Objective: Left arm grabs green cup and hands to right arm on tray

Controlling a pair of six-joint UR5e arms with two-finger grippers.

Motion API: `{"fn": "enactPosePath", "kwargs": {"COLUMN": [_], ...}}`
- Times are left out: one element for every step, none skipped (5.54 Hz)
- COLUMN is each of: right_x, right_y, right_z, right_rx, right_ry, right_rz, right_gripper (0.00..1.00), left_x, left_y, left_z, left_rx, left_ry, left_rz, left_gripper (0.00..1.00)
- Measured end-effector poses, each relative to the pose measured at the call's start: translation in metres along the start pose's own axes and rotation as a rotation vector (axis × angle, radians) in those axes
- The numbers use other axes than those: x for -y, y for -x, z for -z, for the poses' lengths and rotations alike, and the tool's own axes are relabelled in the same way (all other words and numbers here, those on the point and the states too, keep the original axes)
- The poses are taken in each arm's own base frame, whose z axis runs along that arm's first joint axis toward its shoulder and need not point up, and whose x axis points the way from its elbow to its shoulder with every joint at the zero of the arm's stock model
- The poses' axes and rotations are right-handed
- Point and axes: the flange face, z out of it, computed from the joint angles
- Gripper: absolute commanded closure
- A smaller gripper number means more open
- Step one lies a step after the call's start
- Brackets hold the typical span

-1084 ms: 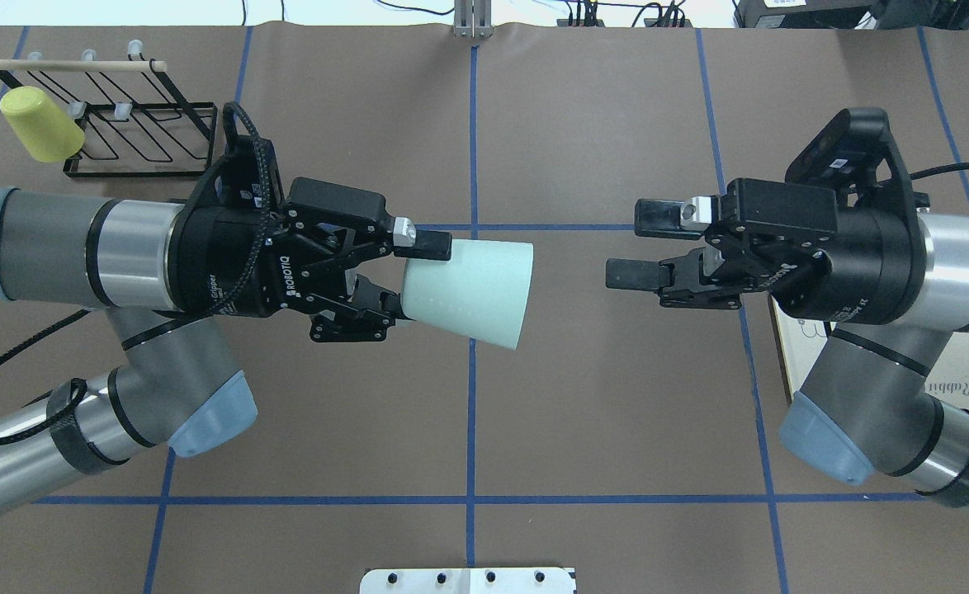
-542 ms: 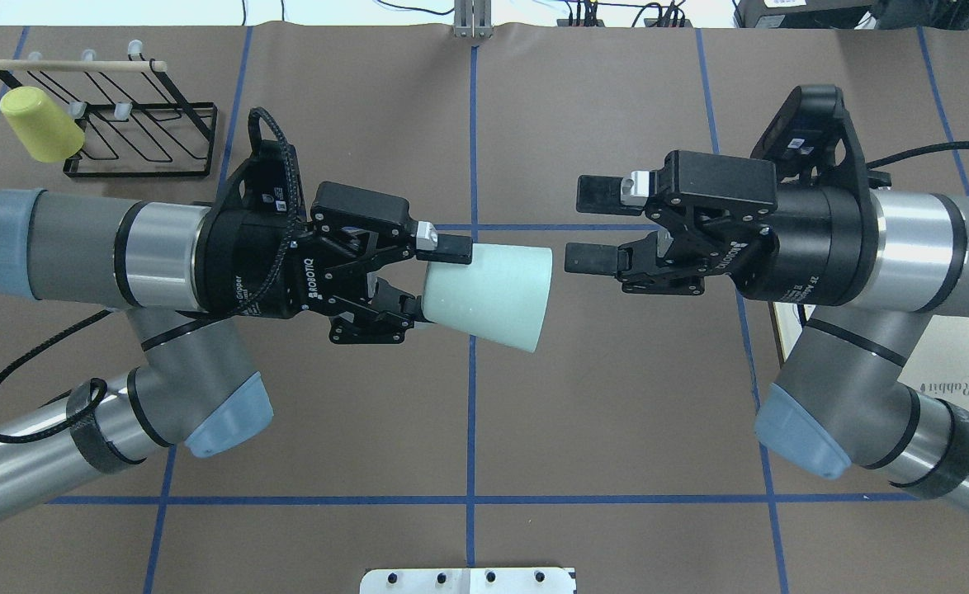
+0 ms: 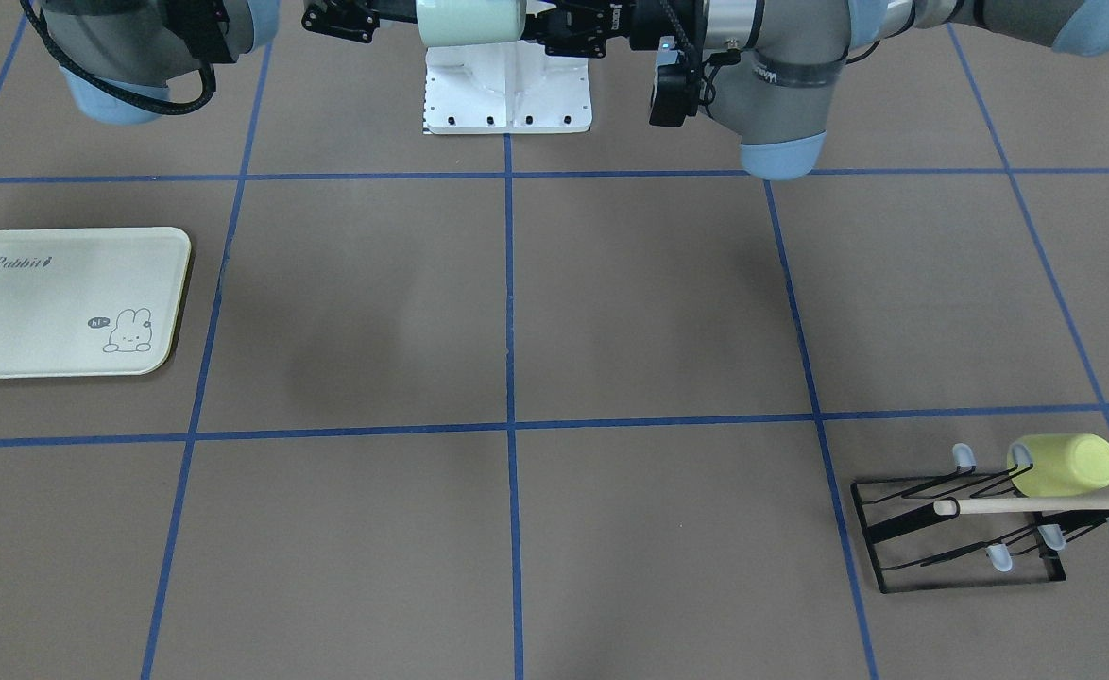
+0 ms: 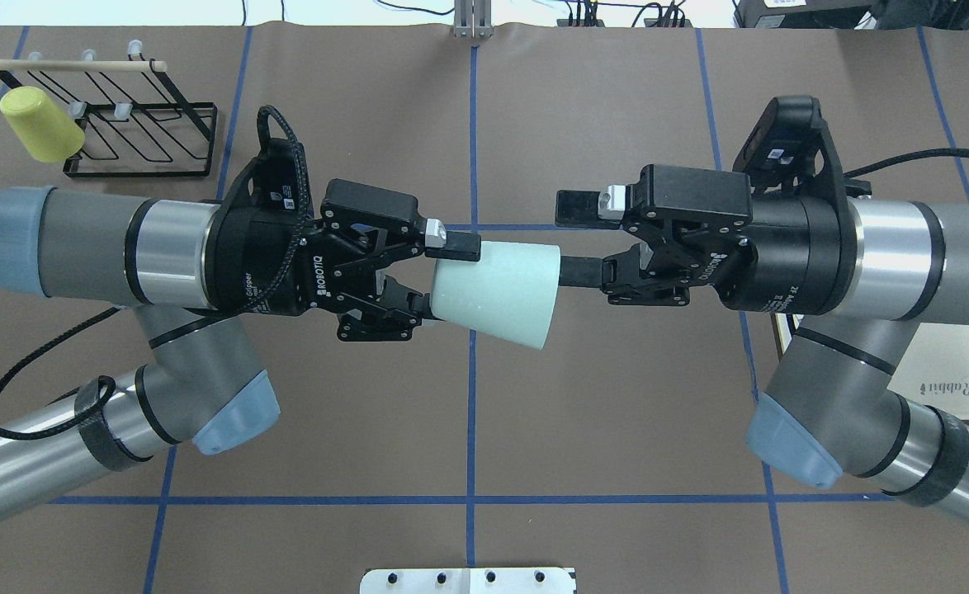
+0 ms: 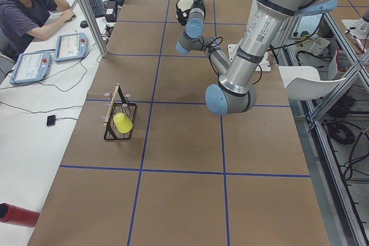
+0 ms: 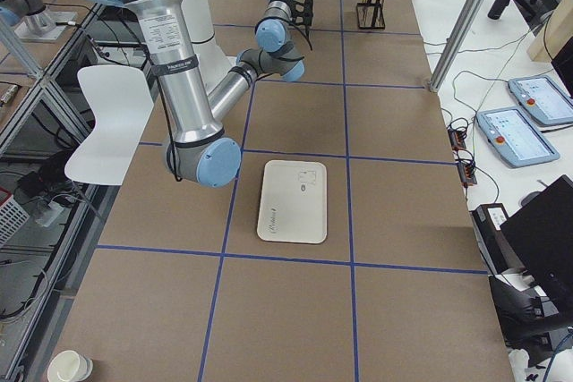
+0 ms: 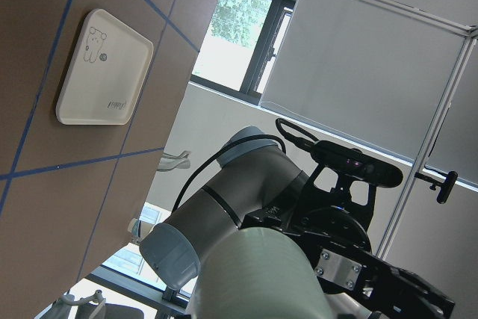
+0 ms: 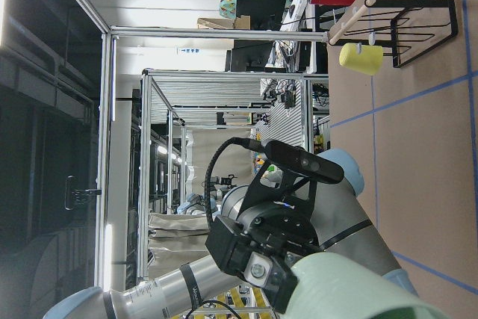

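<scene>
Right gripper (image 4: 569,239) advanced since prev frame. Overhead: its jaws spread, lower finger (image 4: 585,271) tip hidden at wide mouth of small pale mint-green plastic tumbler (image 4: 497,289), upper finger clear above rim. Left gripper (image 4: 439,276) clamped on tumbler's narrow base; tumbler horiz. betw. both finger pairs. Front view: tumbler (image 3: 468,21) aloft; flat cream-white rectangular tray (image 3: 44,321) w/ "Rabbit" lettering on table (image 3: 611,312), well apart from all fingers.

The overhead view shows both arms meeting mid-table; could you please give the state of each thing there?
Pale mint-green plastic cup: aloft, on its side, wide mouth facing the robot's right.
Left gripper: shut on the cup's narrow base.
Right gripper: open, fingers at the cup's rim.
Cream-white rectangular tray: flat on the table, nothing on it.
Yellow plastic cup: hanging on the black wire rack.
</scene>
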Motion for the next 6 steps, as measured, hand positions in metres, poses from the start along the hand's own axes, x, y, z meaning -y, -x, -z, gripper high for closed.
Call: {"fn": "enactPosePath", "kwargs": {"right_x": [-0.0002, 0.0002, 0.0005, 0.0007, 0.0011, 0.0016], "right_y": [0.0021, 0.0031, 0.0026, 0.0022, 0.0012, 0.0009], "right_z": [-0.0043, -0.0072, -0.0078, -0.0078, -0.0077, -0.0074], "right_rx": [-0.007, -0.017, -0.024, -0.027, -0.03, -0.031], "right_ry": [-0.001, -0.003, -0.004, -0.004, -0.004, -0.006], "right_rz": [-0.004, -0.008, -0.01, -0.01, -0.011, -0.011], "right_gripper": [0.14, 0.29, 0.29, 0.29, 0.29, 0.29], "left_x": [0.0004, 0.0003, 0.0003, 0.0, -0.0012, -0.0026], "left_y": [0.0003, 0.0002, 0.0001, -0.0005, -0.0018, -0.0031], "left_z": [-0.0009, -0.0018, -0.0022, -0.0022, -0.0019, -0.0017], "left_rx": [0.001, 0.001, 0.0, -0.001, -0.003, -0.006], "left_ry": [0.0, 0.002, 0.002, 0.003, 0.005, 0.008], "left_rz": [0.001, 0.001, 0.001, 0.0, -0.002, -0.004], "left_gripper": [0.98, 0.98, 0.98, 0.98, 0.98, 0.98]}}
